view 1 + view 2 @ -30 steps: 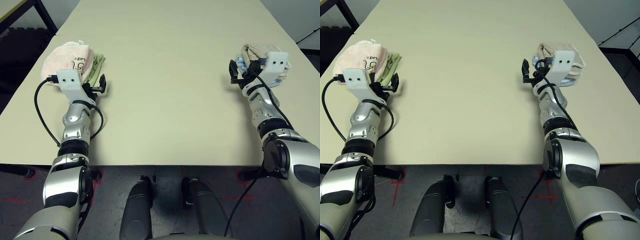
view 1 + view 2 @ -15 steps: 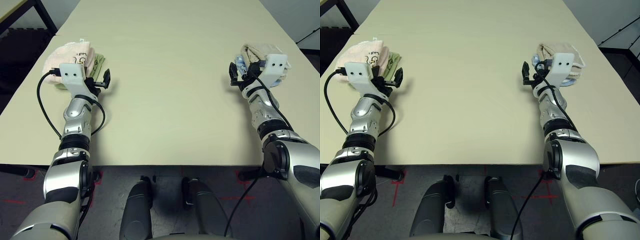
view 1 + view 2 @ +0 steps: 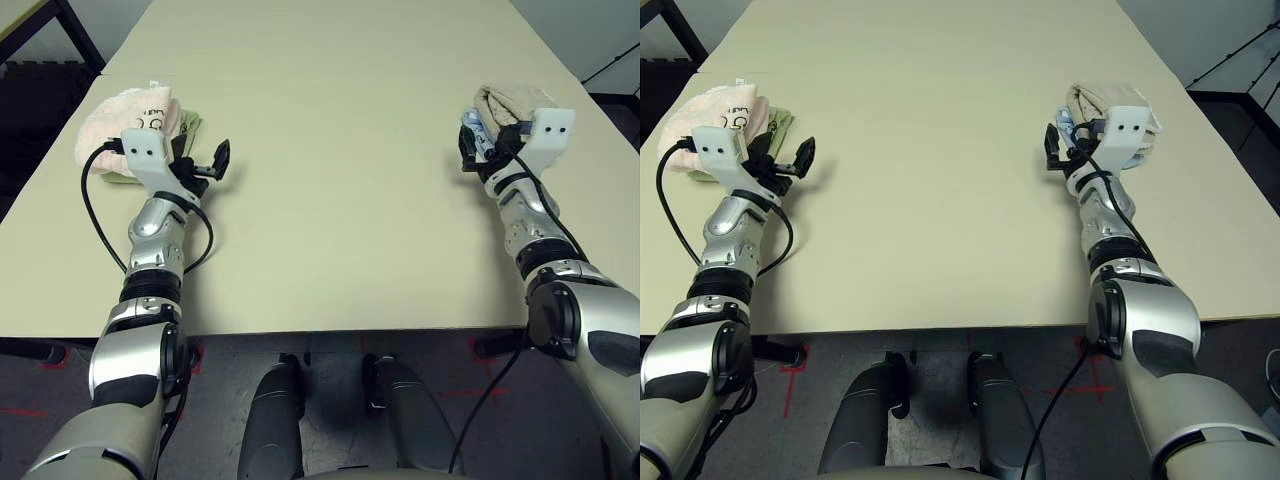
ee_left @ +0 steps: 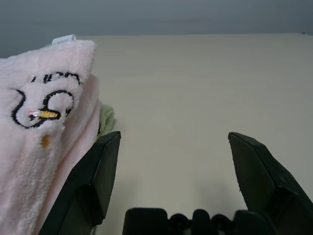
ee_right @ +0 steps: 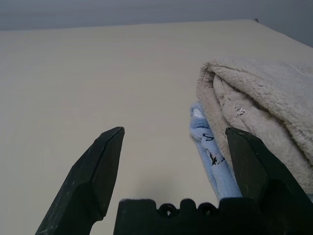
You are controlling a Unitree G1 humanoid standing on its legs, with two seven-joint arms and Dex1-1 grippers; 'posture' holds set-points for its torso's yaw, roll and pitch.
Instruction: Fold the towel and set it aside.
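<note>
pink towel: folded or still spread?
Folded. The towel shows stacked layers at its edge and sits as a compact bundle on the green towel, beside the open left gripper.

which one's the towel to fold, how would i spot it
On the table's left side, just beyond the left gripper, lies a small pile of folded cloth. The towel is the pale pink one on top, with a dark embroidered motif, unlike the light green towel peeking out beneath it.

Pink towel [image 4: 39, 147], folded, dark embroidered motif showing, near the table's left edge, atop a green towel [image 3: 190, 125]
</note>
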